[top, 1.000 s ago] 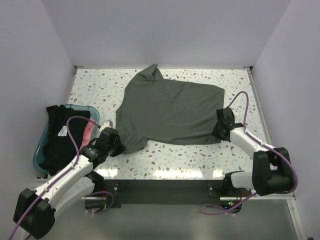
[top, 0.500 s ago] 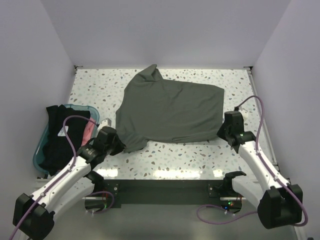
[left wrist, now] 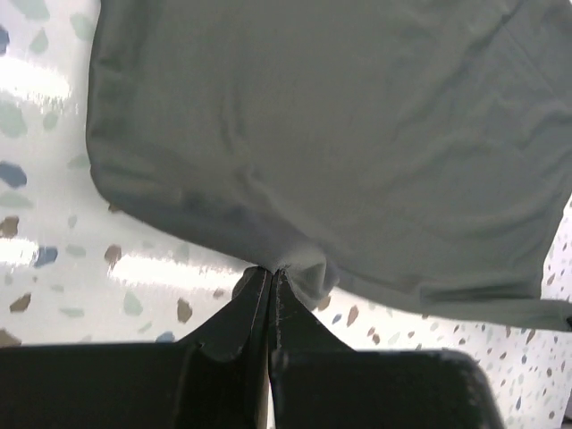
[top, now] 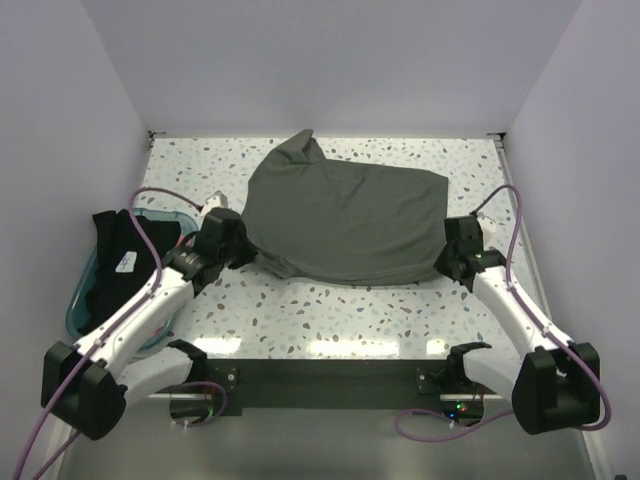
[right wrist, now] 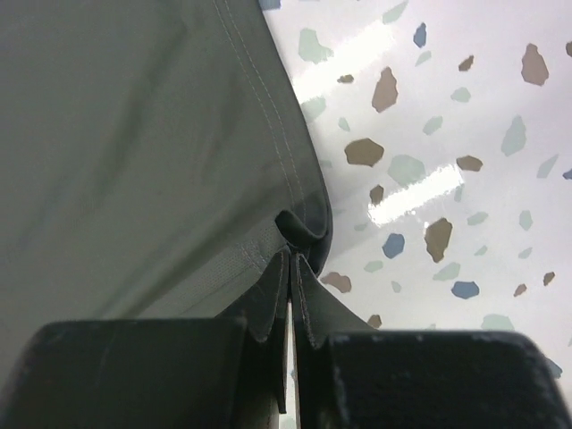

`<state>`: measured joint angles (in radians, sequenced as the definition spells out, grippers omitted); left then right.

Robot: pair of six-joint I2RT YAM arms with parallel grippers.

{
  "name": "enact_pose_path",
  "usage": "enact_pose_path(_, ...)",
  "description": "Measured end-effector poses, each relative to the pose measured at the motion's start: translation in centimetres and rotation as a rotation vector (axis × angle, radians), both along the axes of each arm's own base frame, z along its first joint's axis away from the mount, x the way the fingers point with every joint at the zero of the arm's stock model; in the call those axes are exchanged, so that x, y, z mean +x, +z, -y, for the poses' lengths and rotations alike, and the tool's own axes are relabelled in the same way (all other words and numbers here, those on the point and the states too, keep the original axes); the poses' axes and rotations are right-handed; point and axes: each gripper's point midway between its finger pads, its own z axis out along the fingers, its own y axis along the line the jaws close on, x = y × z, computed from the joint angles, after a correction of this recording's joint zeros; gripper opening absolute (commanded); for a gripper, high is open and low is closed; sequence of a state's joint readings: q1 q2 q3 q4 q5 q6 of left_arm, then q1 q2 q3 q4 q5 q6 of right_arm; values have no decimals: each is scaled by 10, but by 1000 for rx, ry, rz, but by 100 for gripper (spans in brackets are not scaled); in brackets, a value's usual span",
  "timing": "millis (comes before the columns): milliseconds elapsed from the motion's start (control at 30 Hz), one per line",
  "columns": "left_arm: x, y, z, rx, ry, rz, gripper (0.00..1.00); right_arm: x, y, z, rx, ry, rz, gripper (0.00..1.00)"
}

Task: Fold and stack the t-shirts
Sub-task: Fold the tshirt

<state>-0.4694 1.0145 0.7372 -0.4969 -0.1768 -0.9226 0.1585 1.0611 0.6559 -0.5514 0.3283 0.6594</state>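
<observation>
The dark olive-green t-shirt [top: 345, 215] lies spread across the middle of the table. My left gripper [top: 243, 243] is shut on its near left edge, a pinch of olive cloth [left wrist: 295, 268] held at the fingertips and lifted off the table. My right gripper [top: 447, 262] is shut on the shirt's near right hem corner [right wrist: 299, 228], which curls over the fingertips. The black t-shirt [top: 110, 270] lies in and over the teal tub [top: 80, 300] at the left. A bit of the pink shirt shows in the tub.
The teal tub stands at the table's left edge beside my left arm. White walls close the table at the back and both sides. The speckled tabletop [top: 330, 310] shows along the near edge below the shirt.
My left gripper has carried the shirt's near left edge up and away from me. My right gripper has lifted slightly with the right hem corner.
</observation>
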Motion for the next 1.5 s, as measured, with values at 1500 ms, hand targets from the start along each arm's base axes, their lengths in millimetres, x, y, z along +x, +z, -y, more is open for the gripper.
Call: enact_pose_path(1500, 212, -24, 30, -26, -75, -5, 9, 90, -42, 29, 145, -133, -41, 7)
